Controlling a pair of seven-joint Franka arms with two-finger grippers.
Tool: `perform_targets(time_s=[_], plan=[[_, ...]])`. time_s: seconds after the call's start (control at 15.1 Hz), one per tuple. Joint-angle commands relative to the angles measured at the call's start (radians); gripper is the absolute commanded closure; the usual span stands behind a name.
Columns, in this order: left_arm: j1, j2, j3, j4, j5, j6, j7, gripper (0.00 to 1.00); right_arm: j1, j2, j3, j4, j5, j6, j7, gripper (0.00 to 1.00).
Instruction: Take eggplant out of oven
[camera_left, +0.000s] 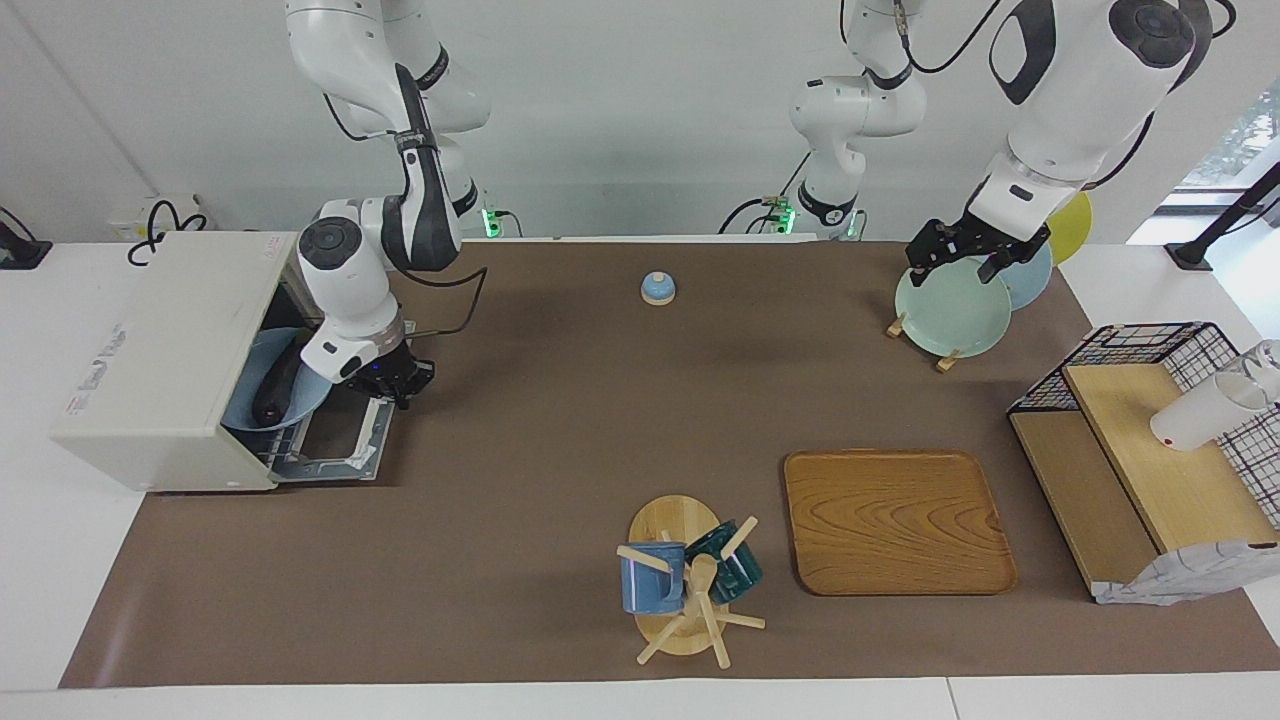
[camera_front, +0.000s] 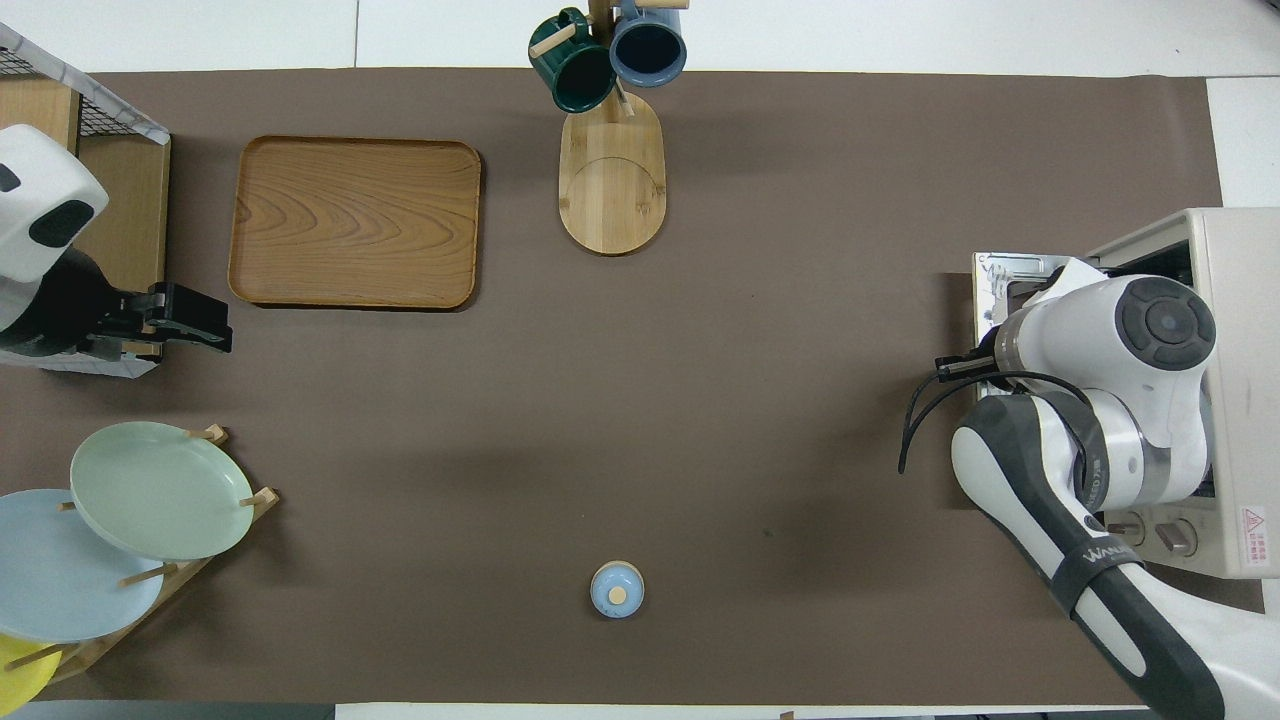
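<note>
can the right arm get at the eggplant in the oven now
Probably yes: the oven door lies dropped open, the eggplant shows on its blue plate, and the right end effector, shut, sits at the door.

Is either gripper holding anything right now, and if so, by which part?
The right gripper is shut at the free edge of the oven door, apparently on its handle. The left gripper is open over the plates, holding nothing.

boxy off-white oven (camera_left: 160, 360) at the right arm's end of the bench, glass door (camera_left: 335, 440) dropped fully open and lying flat. inside it a slim, dark, almost black eggplant (camera_left: 277, 385), slightly curved, lying on a pale blue plate (camera_left: 265, 395) tilted toward the opening.
</note>
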Motion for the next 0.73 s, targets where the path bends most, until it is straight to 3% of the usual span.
perform_targets(time_s=[0.0,0.46,0.66], plan=[[0.011,-0.016,-0.010,-0.013,0.007,-0.011,0.001,0.00,-0.022,-0.010,-0.015,-0.043,0.034,0.042,0.000,1.00],[0.011,-0.016,-0.010,-0.013,0.007,-0.011,0.001,0.00,0.003,0.004,-0.013,-0.042,0.042,0.063,0.006,1.00],[0.011,-0.016,-0.010,-0.013,0.007,-0.011,0.001,0.00,0.059,0.004,-0.015,-0.023,0.059,0.047,0.043,1.00]])
